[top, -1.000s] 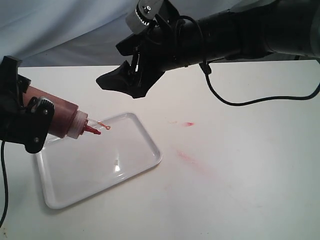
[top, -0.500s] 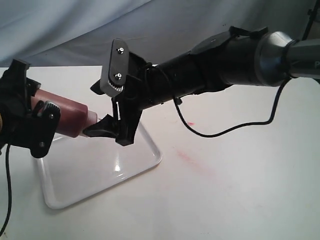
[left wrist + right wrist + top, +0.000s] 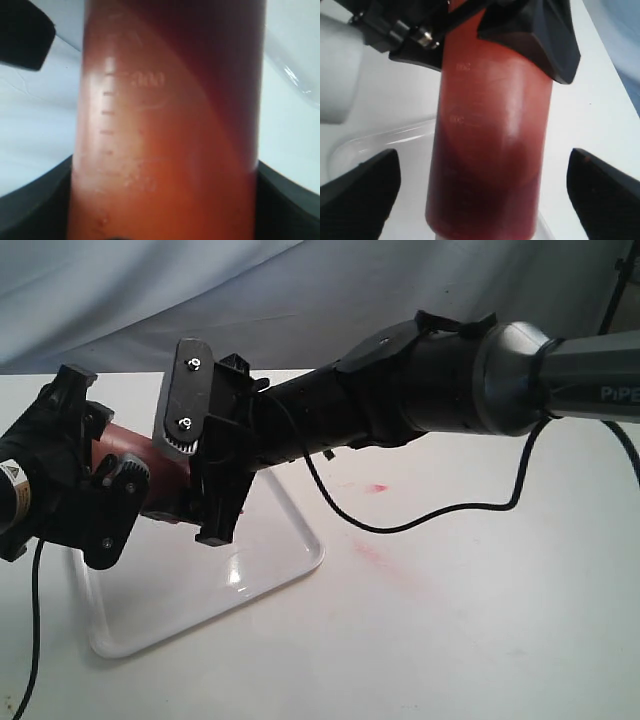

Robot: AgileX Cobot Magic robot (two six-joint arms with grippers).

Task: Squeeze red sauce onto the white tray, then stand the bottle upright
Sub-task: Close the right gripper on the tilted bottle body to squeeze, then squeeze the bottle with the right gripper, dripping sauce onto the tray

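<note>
The left gripper (image 3: 98,455) is clamped around the bottle (image 3: 150,462), holding it tilted above the 10 o'clock corner of the white tray (image 3: 275,555), with its hidden nozzle end toward 4 o'clock. The right gripper (image 3: 482,160) straddles that end, its fingers spread wide and clear of the plastic. Faint pinkish smears (image 3: 372,552) mark the table (image 3: 480,620) at the tray's 3 o'clock.

The bottle (image 3: 170,130) was translucent plastic, smooth with a soft sheen (raised scale marks moulded in); the white tray (image 3: 290,575) shone glossy, the table (image 3: 480,630) was matt, the backdrop (image 3: 120,300) cloth.
</note>
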